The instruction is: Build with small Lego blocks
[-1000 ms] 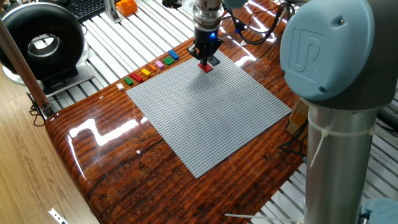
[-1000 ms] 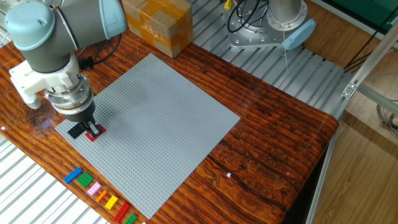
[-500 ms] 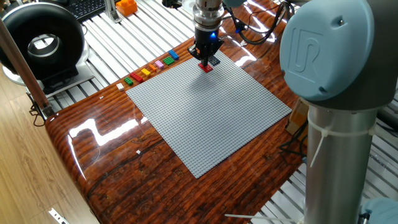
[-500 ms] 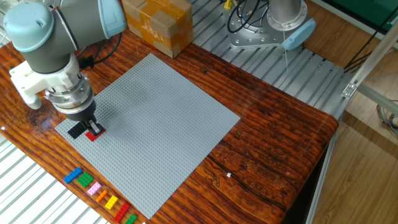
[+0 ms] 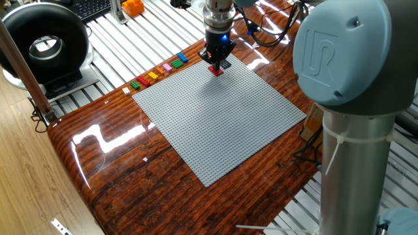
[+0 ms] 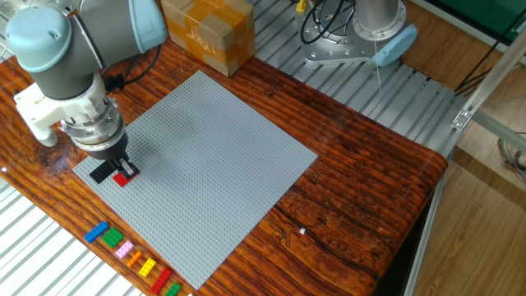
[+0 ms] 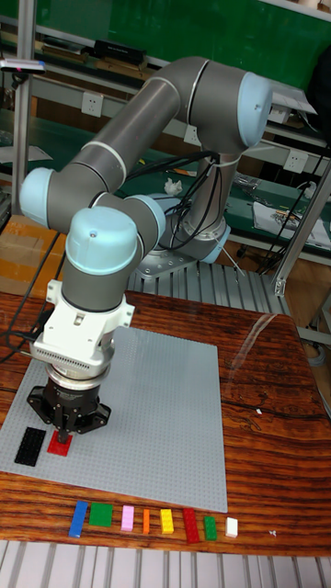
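My gripper (image 7: pixel 62 439) points straight down at the near-left corner of the grey baseplate (image 6: pixel 214 156). Its fingers are close together on a small red brick (image 7: pixel 61 448) that rests on the plate's studs. The same red brick (image 6: pixel 122 179) shows below the gripper (image 6: pixel 123 169) in the other fixed view, and again as a red brick (image 5: pixel 216 71) under the gripper (image 5: pixel 215 64). A black brick (image 7: pixel 30 446) lies flat on the plate just beside it. A row of loose small Lego blocks (image 7: pixel 152 521), blue, green, pink, orange, yellow, red, lies on the wood off the plate's edge.
A cardboard box (image 6: pixel 207 33) stands beyond the plate's far corner. A black round device (image 5: pixel 44 44) and an orange object (image 5: pixel 132 7) sit on the slatted bench past the brick row (image 5: pixel 160 70). My own base (image 6: pixel 362 37) stands behind the table.
The arm has shifted only very slightly. The red brick sits at the same spot on the plate under the fingers.
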`<state>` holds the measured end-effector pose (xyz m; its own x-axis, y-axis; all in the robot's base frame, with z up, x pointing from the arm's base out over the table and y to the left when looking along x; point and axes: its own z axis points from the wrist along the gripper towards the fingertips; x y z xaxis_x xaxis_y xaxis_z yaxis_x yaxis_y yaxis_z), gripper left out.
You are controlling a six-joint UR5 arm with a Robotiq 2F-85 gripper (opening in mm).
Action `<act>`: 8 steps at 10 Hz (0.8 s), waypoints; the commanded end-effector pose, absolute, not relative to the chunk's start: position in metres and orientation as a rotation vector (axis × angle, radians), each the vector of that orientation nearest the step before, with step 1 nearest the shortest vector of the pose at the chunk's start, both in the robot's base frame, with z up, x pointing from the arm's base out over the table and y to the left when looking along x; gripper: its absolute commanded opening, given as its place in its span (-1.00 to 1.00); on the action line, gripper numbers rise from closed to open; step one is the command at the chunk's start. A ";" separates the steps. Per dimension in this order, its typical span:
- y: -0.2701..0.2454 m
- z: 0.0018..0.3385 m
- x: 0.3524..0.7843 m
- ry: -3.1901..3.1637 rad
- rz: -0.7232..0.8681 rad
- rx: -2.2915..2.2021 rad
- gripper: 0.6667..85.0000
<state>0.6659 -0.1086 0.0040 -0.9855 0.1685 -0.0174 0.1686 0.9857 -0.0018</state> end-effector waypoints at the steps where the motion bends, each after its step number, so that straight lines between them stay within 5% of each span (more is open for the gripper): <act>1: -0.097 -0.004 0.675 3.081 0.067 0.253 -0.99; 8: -0.108 0.003 0.666 3.118 0.008 0.219 -0.99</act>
<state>0.6627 -0.1083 0.0051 -0.9903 0.1386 -0.0051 0.1386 0.9903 -0.0017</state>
